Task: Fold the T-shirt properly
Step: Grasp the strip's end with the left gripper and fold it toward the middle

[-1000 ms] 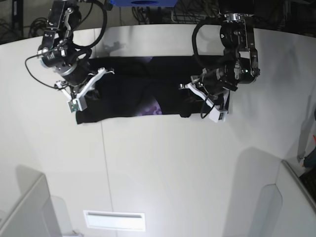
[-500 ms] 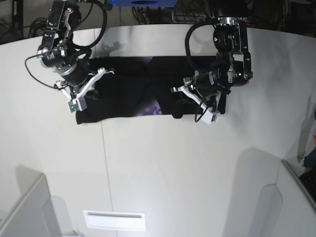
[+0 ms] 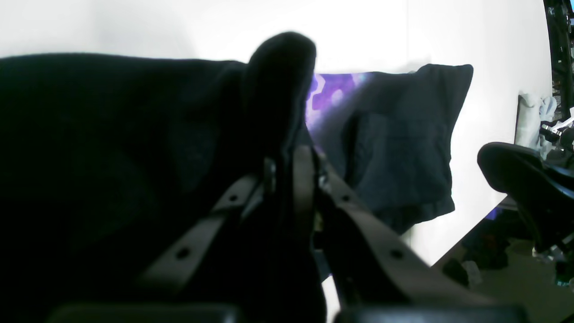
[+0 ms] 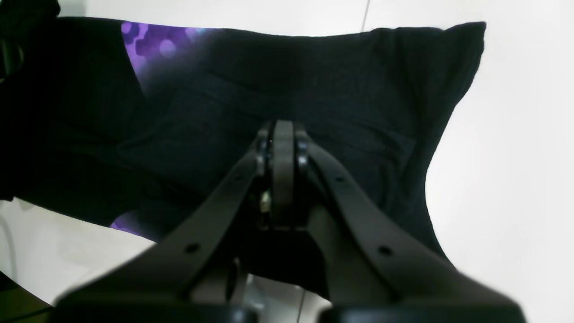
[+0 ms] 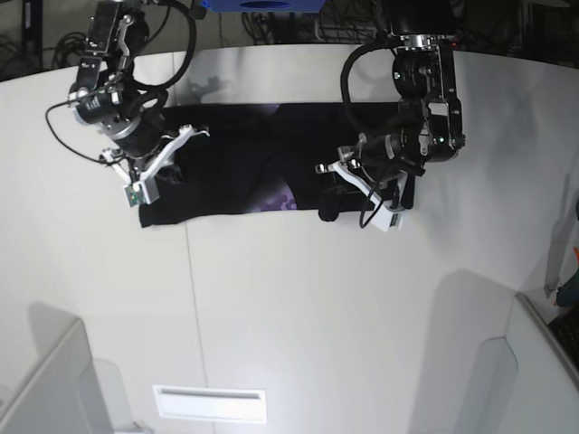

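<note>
The black T-shirt [image 5: 226, 172] lies as a long band across the far part of the white table, with a purple patch of print [image 5: 282, 197] showing at its front edge. My left gripper [image 5: 330, 203] is shut on the shirt's right end. In the left wrist view, a fold of black cloth [image 3: 280, 80] stands up between its fingers [image 3: 305, 179]. My right gripper [image 5: 172, 163] hovers above the shirt's left end. In the right wrist view, its fingers [image 4: 282, 143] are shut with the tips above the cloth [image 4: 341, 80].
The white table [image 5: 298, 307] has a seam [image 5: 192, 298] running front to back. A white slot plate [image 5: 210, 404] lies near the front edge. Grey panels [image 5: 41, 389] stand at both front corners. A blue object [image 5: 262, 4] and cables sit behind the table.
My left gripper has barely moved, still holding the shirt's right end. The right gripper has stayed put.
</note>
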